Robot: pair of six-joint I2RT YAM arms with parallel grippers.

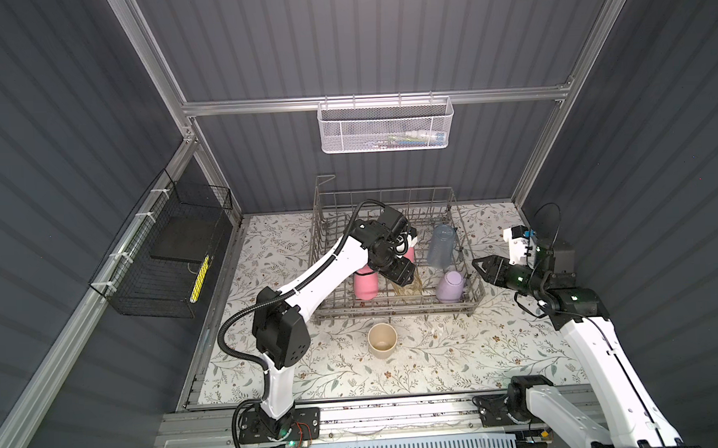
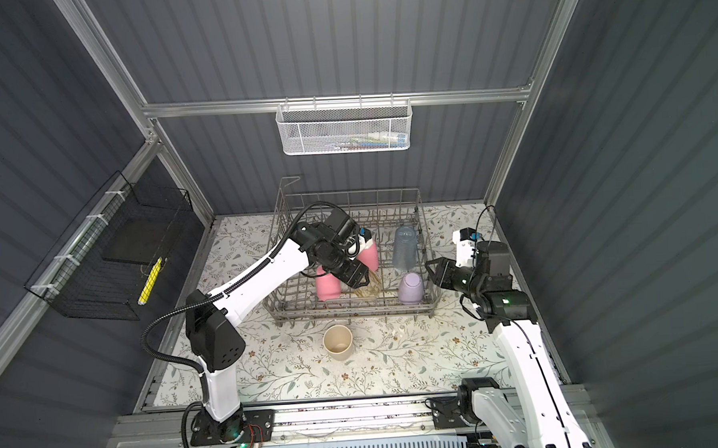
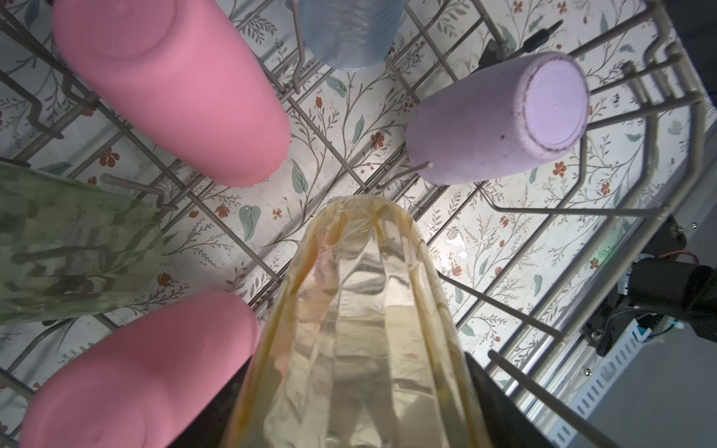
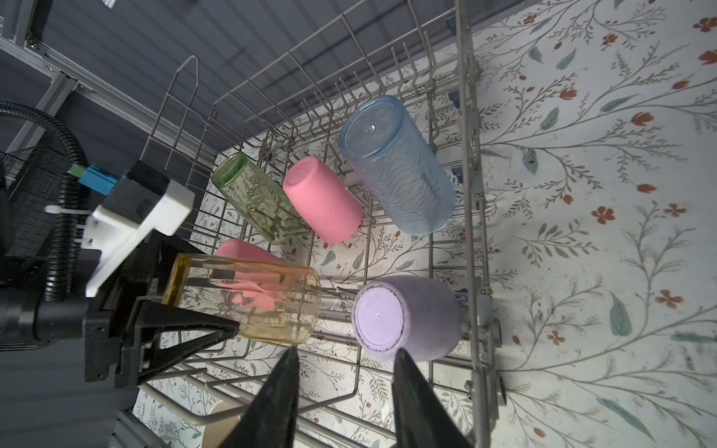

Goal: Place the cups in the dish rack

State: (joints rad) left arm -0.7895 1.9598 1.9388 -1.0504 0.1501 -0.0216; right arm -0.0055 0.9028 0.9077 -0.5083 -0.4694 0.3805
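Left gripper (image 1: 411,279) inside the dish rack (image 1: 394,315), its fingers (image 4: 186,329) clamped on the sides of the see-through amber cup (image 4: 244,298). The cup is held tilted almost onto its side, thick base toward the wrist and mouth toward the lilac cup (image 4: 407,314); whether it touches the tines cannot be told. In the left wrist view the amber cup (image 3: 368,329) runs away from the camera to the right of two pink cups (image 3: 170,89) (image 3: 139,368), with the green ribbed cup (image 3: 70,248) between them. In the right wrist view one pink cup (image 4: 322,199) leans base-up between the green cup (image 4: 252,198) and the grey-blue cup (image 4: 395,163); the second pink cup (image 4: 248,252) shows partly through the amber one. The lilac cup stands base-up in the rack's near right corner. All six cups lie within the rack. The beige cup (image 1: 382,340) stands upright, mouth up, on the floral table (image 1: 458,354) just in front of the rack, apart from both arms. Right gripper (image 1: 480,267) hovers by the rack's right side near the lilac cup, jaws parted with nothing between them (image 4: 346,351).
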